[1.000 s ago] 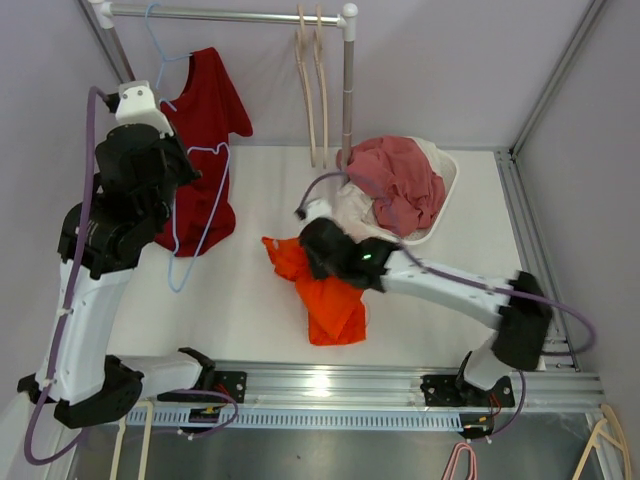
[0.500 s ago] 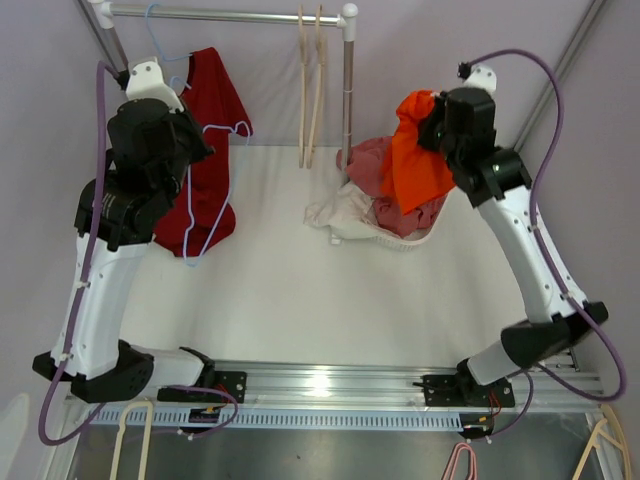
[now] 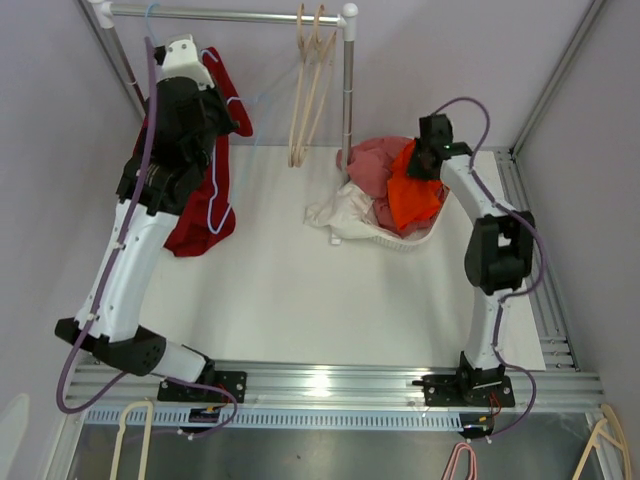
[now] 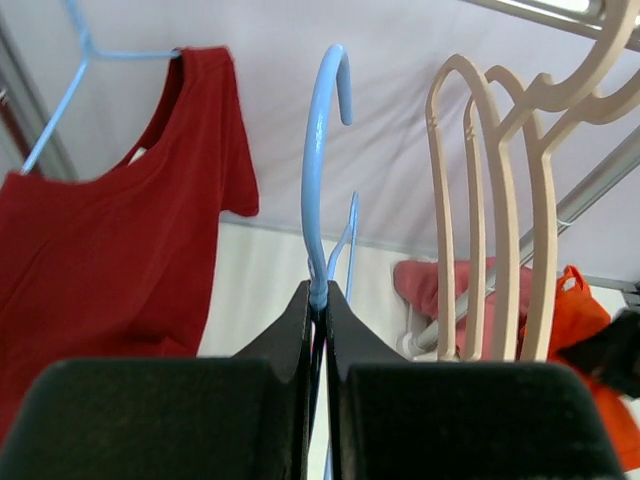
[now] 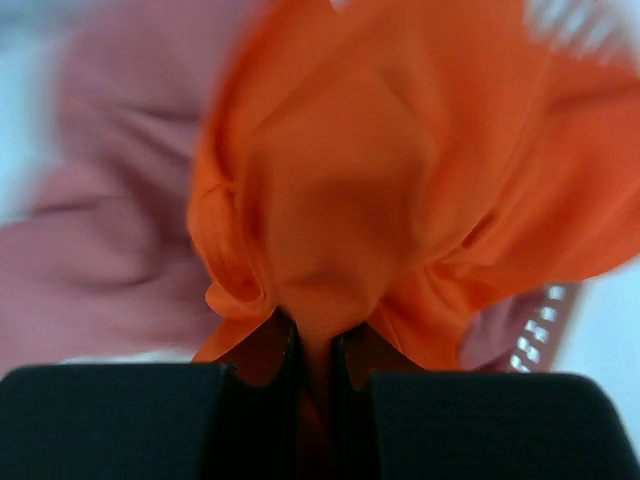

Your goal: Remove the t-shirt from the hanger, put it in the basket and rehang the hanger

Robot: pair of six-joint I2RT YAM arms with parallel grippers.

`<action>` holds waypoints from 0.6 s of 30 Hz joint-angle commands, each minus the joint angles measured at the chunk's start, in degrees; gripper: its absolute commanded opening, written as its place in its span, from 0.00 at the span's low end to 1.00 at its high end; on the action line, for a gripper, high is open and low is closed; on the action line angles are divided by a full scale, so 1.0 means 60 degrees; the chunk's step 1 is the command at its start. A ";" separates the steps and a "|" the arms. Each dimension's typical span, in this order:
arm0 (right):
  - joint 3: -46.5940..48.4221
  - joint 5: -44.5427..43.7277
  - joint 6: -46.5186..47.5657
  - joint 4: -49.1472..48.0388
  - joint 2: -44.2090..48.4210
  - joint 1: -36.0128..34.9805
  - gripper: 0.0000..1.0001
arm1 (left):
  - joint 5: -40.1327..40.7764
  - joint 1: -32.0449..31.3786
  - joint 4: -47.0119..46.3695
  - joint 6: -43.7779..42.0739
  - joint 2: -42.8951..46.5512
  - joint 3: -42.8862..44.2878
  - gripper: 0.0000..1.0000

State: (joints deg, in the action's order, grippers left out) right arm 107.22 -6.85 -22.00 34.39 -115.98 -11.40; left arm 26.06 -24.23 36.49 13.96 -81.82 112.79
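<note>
A red shirt point(image 4: 100, 250) hangs from the rail point(image 3: 230, 14) at far left. Beside it, the left gripper point(image 4: 318, 295) is raised near the rail, its fingers pinched together on the neck of a bare blue hanger point(image 4: 318, 180). The hook points up, close to the beige hangers point(image 4: 538, 250). At right, the right gripper point(image 5: 315, 345) is clamped on a bunched orange t-shirt point(image 3: 410, 195), low over the basket point(image 3: 400, 242) of pink clothes point(image 5: 110, 200).

The t-shirt appears to be off the hanger. On release, the cloth could cling to the fingers or drape over the rim and slide out. The thin hanger could twist in the pinch and snag its neighbours or miss the rail.
</note>
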 commanded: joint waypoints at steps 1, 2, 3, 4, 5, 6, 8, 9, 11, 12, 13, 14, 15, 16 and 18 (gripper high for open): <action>-0.0248 0.0468 -0.0230 0.0507 -0.1364 -0.0078 0.00 | -0.0520 0.0083 -0.1421 -0.0815 -0.0410 0.0449 0.01; -0.0190 0.0483 -0.0230 0.0653 -0.1716 -0.0078 0.00 | -0.0593 0.0083 -0.1568 -0.0904 -0.0614 0.0594 0.01; 0.0043 0.0526 -0.0186 0.0930 -0.2053 -0.0078 0.00 | -0.0884 0.0083 -0.1773 -0.0992 -0.0703 0.0610 0.01; 0.0248 0.0556 -0.0070 0.1107 -0.2709 -0.0063 0.02 | -0.1018 0.0083 -0.1978 -0.1138 -0.0776 0.0625 0.01; 0.0482 0.0614 0.0004 0.1326 -0.3020 -0.0063 0.03 | -0.1164 0.0083 -0.2328 -0.1226 -0.0995 0.0669 0.01; 0.0702 0.0716 0.0106 0.1677 -0.3269 -0.0049 0.05 | -0.1426 0.0083 -0.2477 -0.1285 -0.1113 0.0770 0.01; 0.1099 0.0689 0.0282 0.1841 -0.3565 -0.0020 0.06 | -0.1633 0.0083 -0.2653 -0.1286 -0.1434 0.0917 0.01; 0.1085 0.0601 0.0312 0.1812 -0.3492 -0.0034 0.06 | -0.1721 0.0083 -0.2741 -0.1257 -0.1509 0.0903 0.01; 0.0939 0.0454 0.0312 0.1739 -0.3098 0.0039 0.08 | -0.1736 0.0068 -0.3062 -0.1257 -0.1626 0.0831 0.01; 0.0910 0.0439 0.0341 0.1739 -0.2922 0.0054 0.21 | -0.1737 0.0068 -0.3166 -0.1300 -0.1743 0.0801 0.01; 0.0866 0.0381 0.0356 0.1739 -0.2717 0.0054 0.34 | -0.1751 0.0068 -0.3225 -0.1402 -0.1802 0.0815 0.01; 0.0851 0.0163 0.0399 0.1768 -0.2251 0.0054 0.47 | -0.1751 0.0068 -0.3283 -0.1447 -0.1875 0.0917 0.01; 0.0822 0.0030 0.0400 0.1768 -0.1971 0.0040 0.70 | -0.1737 0.0068 -0.3356 -0.1491 -0.2021 0.0947 0.01; 0.0778 -0.0087 0.0400 0.1739 -0.1693 0.0039 0.79 | -0.1737 0.0068 -0.3372 -0.1578 -0.2095 0.1136 0.01; 0.0777 -0.0409 0.0473 0.1782 -0.0887 -0.0004 0.96 | -0.1722 0.0068 -0.3387 -0.1666 -0.2328 0.1356 0.01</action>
State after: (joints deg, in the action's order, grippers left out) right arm 112.01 -4.97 -20.71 42.04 -129.29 -11.75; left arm 17.12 -24.18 20.73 5.96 -94.85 117.14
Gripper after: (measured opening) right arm 0.887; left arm 0.025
